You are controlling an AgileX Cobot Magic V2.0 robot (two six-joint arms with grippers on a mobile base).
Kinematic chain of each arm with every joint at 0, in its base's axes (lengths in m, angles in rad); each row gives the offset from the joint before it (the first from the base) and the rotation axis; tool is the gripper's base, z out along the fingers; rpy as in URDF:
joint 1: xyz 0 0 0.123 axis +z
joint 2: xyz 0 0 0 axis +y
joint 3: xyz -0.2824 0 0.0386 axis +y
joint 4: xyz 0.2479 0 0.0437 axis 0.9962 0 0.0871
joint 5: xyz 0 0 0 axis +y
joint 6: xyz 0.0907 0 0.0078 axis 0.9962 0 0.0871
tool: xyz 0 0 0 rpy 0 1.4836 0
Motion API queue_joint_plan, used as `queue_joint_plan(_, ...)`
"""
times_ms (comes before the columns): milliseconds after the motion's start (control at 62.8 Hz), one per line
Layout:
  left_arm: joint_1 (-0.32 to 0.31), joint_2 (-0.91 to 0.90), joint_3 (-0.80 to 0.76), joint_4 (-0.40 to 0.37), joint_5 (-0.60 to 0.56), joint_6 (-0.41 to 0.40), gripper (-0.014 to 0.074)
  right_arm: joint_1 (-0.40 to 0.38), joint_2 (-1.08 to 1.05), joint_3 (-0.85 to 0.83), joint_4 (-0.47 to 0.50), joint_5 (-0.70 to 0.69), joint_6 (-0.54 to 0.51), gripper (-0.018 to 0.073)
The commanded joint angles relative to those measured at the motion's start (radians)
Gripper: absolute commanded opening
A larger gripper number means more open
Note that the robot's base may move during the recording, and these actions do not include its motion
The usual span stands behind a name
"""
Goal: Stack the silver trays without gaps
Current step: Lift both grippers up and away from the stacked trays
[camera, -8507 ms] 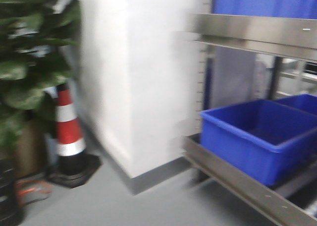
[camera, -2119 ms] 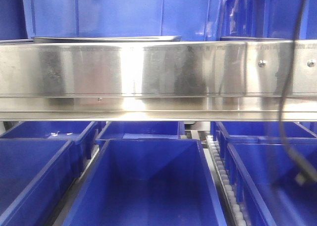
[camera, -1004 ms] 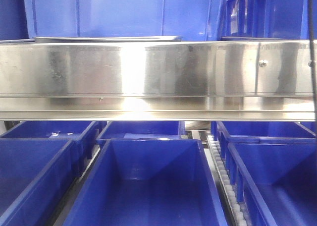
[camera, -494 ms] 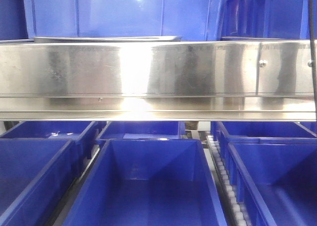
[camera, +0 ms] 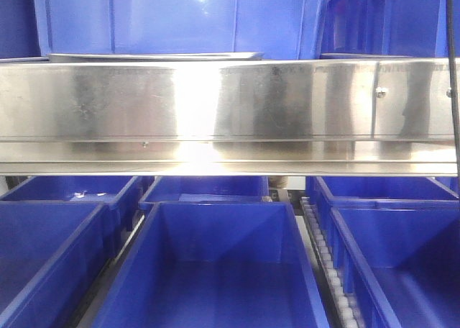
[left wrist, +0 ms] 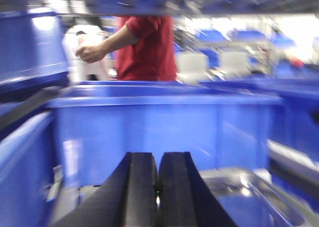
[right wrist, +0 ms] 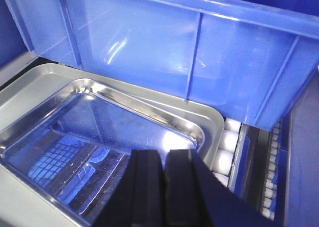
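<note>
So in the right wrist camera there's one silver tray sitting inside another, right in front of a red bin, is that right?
Not quite: the bin behind them is blue, not red. The right wrist view shows the smaller silver tray resting, skewed, inside the larger silver tray, in front of that bin.

No legible text anywhere.

The right gripper (right wrist: pixel 164 160), fingers nearly closed, was seen above a skewed upper silver tray (right wrist: pixel 107 132) nested in a lower silver tray (right wrist: pixel 209 118), a blue bin (right wrist: pixel 174 43) beyond.
</note>
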Motion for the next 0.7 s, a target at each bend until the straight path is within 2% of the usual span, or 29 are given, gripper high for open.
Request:
queue_joint_plan(0, 0.057, -0.058, 0.041, -0.068, 0.003, -0.008, -0.0006, 0.002, -0.013, 0.002, -0.012, -0.018, -0.006, -0.0073)
queue_joint_plan(127, 0.131, -0.166, 0.113, -0.126, 0.003, -0.008, -0.0006, 0.002, -0.013, 0.002, -0.012, -0.018, -0.006, -0.0073)
queue_joint_plan(287, 0.195, -0.271, 0.175, -0.153, 0.001, -0.008, -0.0006, 0.002, -0.013, 0.002, -0.012, -0.018, -0.006, -0.0073)
queue_joint_plan(510, 0.202, -0.338, 0.273, -0.151, -0.014, -0.008, -0.0006, 0.002, -0.013, 0.002, -0.012, -0.018, -0.006, -0.0073)
queue_joint_plan(653, 0.202, -0.420, 0.407, -0.153, -0.133, -0.010, -0.0006, 0.002, -0.013, 0.002, -0.012, -0.021, -0.006, -0.0073)
queue_joint_plan(685, 0.202, -0.441, 0.444, -0.175, -0.158, -0.010, -0.0006, 0.002, -0.013, 0.002, -0.012, -0.021, -0.006, -0.0073)
